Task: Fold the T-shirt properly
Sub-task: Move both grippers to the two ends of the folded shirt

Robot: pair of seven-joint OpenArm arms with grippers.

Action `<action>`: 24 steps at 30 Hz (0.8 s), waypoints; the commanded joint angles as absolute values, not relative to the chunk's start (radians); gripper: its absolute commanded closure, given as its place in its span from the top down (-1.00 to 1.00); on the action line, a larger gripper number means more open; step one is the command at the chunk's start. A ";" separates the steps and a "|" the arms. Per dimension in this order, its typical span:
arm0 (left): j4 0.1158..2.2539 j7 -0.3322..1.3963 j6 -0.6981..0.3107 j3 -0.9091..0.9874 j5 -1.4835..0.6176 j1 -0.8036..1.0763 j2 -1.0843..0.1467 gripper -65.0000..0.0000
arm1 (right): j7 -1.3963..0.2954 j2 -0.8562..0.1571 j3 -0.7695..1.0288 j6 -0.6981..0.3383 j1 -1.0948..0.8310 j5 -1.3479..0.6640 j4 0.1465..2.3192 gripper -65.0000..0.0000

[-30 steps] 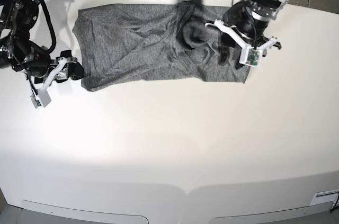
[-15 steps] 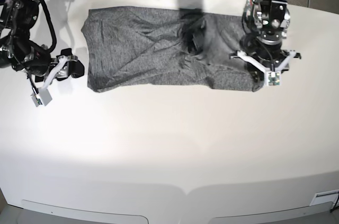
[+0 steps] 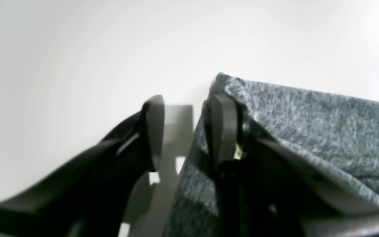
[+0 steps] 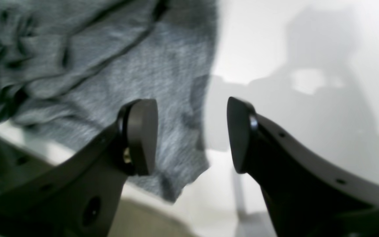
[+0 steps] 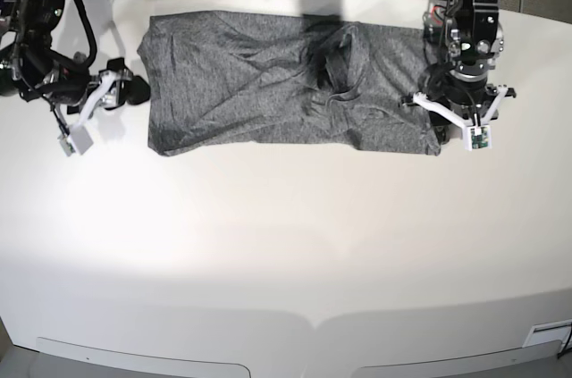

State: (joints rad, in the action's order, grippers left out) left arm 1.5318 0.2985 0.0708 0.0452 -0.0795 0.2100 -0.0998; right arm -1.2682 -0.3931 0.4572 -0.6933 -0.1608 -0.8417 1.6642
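Grey knit fills the upper middle of the base view: the shirt (image 5: 277, 83) lies spread on the white table (image 5: 286, 244), running from left of centre to the right, well wrinkled, with a dark bunched fold near its middle and a loose rumpled stretch toward its right end.

At the far left of that view the right gripper (image 5: 125, 94) hangs well above the table, just beside the shirt's left edge. The right wrist view settles its state: the two dark fingers (image 4: 141, 136) stand wide apart with nothing between them. The left finger in that frame hangs in front of the cloth's creased edge, the other over bare table, and the shirt's edge runs down the gap between them, ending in a ragged corner at the lower middle of the frame. The gripper's shadow falls on the table at the upper right.

At the right of the base view the left gripper (image 5: 444, 128) points down at the shirt's lower right corner. In the left wrist view its fingers (image 3: 155, 131) are parted, not fully spread, with bare table and shadow showing in the gap. The right finger in that frame lies against the cloth's edge, and the knit bunches up behind it, rising to a small peak at the upper middle and running off to the right edge of the frame. No cloth is pinched between the pads.
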 commanded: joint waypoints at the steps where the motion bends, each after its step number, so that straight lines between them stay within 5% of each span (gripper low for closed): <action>1: 1.552 0.276 0.067 0.046 -0.080 0.199 -0.107 -0.28 | -1.262 -0.414 0.463 -0.698 -0.154 -0.865 1.681 0.04; 7: 1.557 0.307 0.059 0.046 -0.103 0.199 -0.161 -0.29 | -1.241 -0.413 0.463 -0.668 -0.155 -0.876 1.654 0.04; 14: 1.603 0.375 0.054 0.046 -0.379 0.200 -0.317 -0.29 | -1.238 -0.412 0.462 -0.655 -0.144 -0.871 1.526 0.04; 24: 1.618 0.412 -0.249 0.046 -0.620 0.199 -0.436 -0.29 | -1.224 -0.347 0.392 -0.657 -0.144 -0.764 1.489 0.04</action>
